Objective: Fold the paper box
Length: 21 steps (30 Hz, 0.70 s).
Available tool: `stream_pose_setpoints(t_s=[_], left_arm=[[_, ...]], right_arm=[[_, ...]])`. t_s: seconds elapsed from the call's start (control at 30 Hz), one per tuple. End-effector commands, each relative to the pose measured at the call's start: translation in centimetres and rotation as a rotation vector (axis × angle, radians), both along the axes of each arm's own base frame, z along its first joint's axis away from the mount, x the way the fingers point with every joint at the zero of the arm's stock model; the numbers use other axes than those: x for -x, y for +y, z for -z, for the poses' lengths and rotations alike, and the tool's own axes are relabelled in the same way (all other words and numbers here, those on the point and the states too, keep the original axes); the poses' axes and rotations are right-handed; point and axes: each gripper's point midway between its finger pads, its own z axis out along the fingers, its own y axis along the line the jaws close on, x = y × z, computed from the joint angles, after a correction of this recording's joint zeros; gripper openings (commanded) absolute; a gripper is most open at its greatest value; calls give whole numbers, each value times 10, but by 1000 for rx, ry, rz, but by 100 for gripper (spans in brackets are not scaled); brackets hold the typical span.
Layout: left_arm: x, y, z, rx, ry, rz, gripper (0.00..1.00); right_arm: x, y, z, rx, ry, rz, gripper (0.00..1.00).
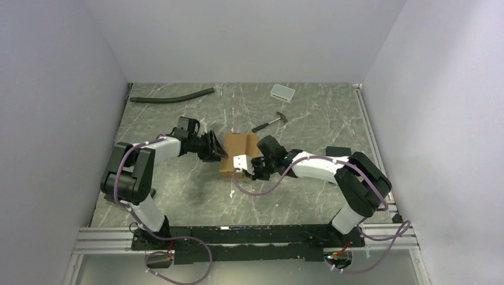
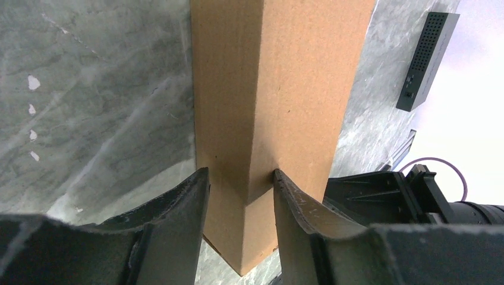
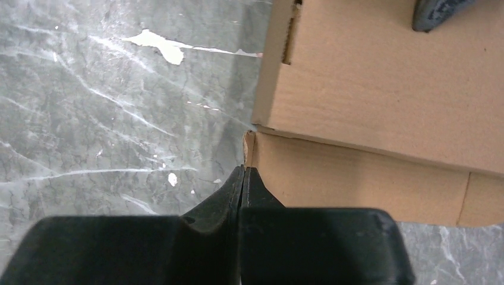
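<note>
The paper box (image 1: 236, 149) is a small oblong brown carton lying mid-table between both arms. My left gripper (image 1: 215, 148) is at its left end. In the left wrist view the left gripper (image 2: 241, 173) straddles a corner edge of the box (image 2: 279, 77), and both fingers (image 2: 193, 202) touch cardboard. My right gripper (image 1: 252, 167) is at the box's near right side. In the right wrist view the right gripper (image 3: 242, 170) has its jaws pressed together, tips just below the corner of the box's lower wall (image 3: 356, 178). Nothing shows between them.
A black hose (image 1: 172, 96) lies at the back left. A small white-grey tray (image 1: 282, 91) sits at the back and a hammer (image 1: 270, 122) lies behind the box. A flat black slab (image 1: 339, 151) lies to the right, also in the left wrist view (image 2: 428, 59).
</note>
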Motion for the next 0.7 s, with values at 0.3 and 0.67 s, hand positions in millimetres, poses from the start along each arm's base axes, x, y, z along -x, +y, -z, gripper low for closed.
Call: stream_pose_setpoints(t_s=[0.3,0.67], left_arm=[[3,-2,11,-44,17,26,46],[11,-12,15,-61,55,32,45]], right_arm=[[-9,12,-14,-53,181,118,0],[-13,19,-23,-65,212,154,0]])
